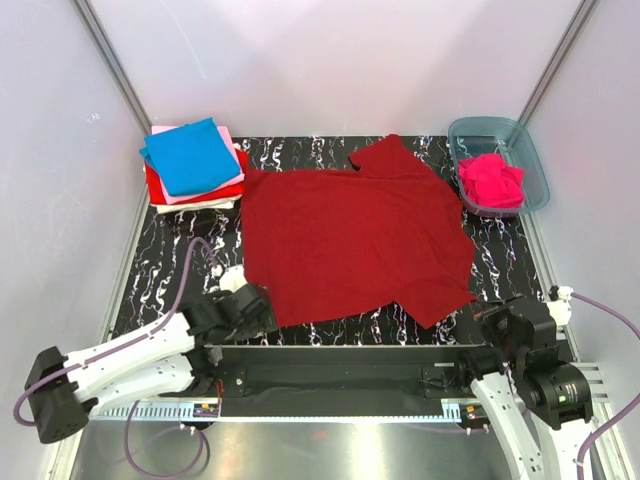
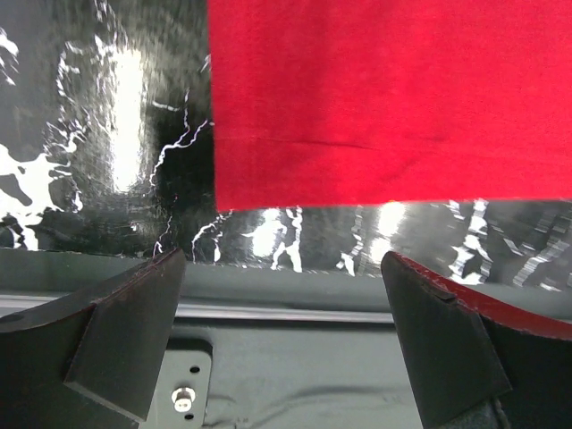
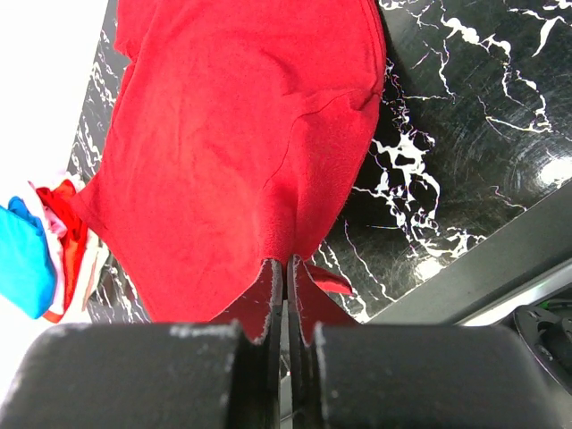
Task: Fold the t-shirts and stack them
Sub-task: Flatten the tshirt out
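Right gripper (image 3: 286,264) raised, pinching dark red t-shirt (image 1: 350,240) corner, left gripper (image 2: 281,259) spread, low

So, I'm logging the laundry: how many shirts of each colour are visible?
Dark red shirt: 1
Hot pink shirt: 1
Blue shirt: 1
Pale pink shirt: 1
Red shirt: 1
White shirt: 1
Total: 6

A robotics lab test cell; plain white panels (image 1: 330,60) on metal posts (image 1: 110,60) enclose a black marbled worktop (image 1: 500,260); a cabled left arm (image 1: 130,365) and right arm (image 1: 530,375) sit bolted along its near rail (image 1: 330,378).
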{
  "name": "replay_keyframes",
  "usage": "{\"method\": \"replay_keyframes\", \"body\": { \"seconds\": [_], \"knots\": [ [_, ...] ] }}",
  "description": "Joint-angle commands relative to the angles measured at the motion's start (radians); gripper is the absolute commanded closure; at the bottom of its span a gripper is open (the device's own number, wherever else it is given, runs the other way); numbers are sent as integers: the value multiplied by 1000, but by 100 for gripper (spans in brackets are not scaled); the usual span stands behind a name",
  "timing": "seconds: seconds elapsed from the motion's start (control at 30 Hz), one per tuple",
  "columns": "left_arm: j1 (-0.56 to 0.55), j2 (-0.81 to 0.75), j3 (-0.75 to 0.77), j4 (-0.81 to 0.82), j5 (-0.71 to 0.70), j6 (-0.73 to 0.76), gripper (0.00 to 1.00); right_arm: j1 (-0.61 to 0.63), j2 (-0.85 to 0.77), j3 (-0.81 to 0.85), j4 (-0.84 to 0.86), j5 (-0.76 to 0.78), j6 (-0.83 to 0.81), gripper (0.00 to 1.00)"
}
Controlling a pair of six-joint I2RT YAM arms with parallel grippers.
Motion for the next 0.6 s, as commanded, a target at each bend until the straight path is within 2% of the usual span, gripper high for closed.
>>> {"method": "replay_keyframes", "body": {
  "seconds": [0.0,0.17,0.23,0.53,0.57],
  "knots": [
    [2,52,-26,107,-2,-55,2,-2,19,-2,19,22,-29,100],
    [4,145,-35,142,-22,-55,5,-1,19,-17,41,-1,-39,100],
    [4,164,-29,142,-21,-53,11,-2,21,-19,42,-1,-45,100],
    [20,230,-53,205,-13,-40,21,-1,24,-10,42,-3,-51,100],
    [20,238,-55,217,-7,-37,26,-1,25,-8,41,-3,-52,100]
  ]
}}
